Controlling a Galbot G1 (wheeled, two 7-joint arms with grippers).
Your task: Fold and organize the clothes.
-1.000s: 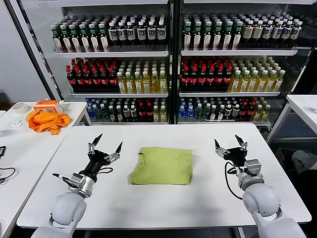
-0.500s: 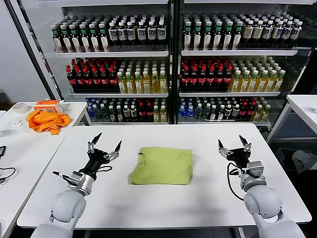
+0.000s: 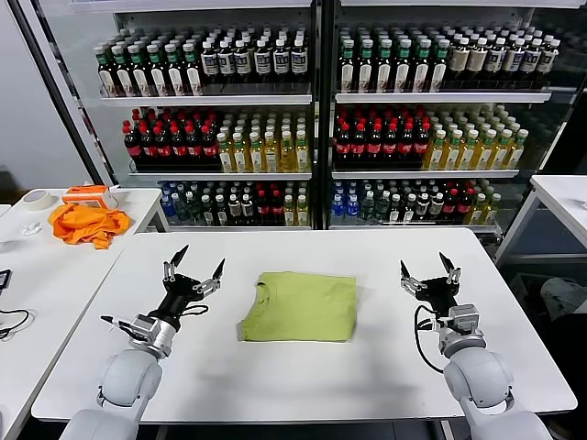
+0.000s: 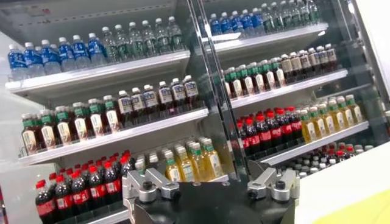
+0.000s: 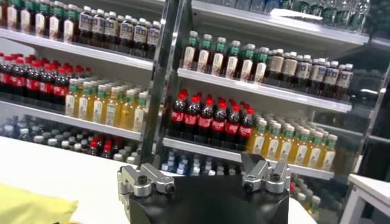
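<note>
Lime-green cotton T-shirt (image 3: 300, 306) folded into a rectangle (neck leftward) on white counter (image 3: 303, 385); left tool (image 3: 193, 268) and right tool (image 3: 428, 269) spread wide, holding nothing

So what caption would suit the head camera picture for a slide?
Folded lime-green T-shirt on the white table, left gripper and right gripper flanking it, jaws open.

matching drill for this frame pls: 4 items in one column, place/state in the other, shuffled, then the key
Items:
1. T-shirt
2. left pincer
3. right pincer
4. orange cloth

Places/states:
A. open, above the white table on the robot's right of the shirt
B. crumpled on the side table at far left
C. folded flat at the table's middle
D. open, raised on the robot's left of the shirt

Pairs: 1-C, 2-D, 3-A, 4-B
</note>
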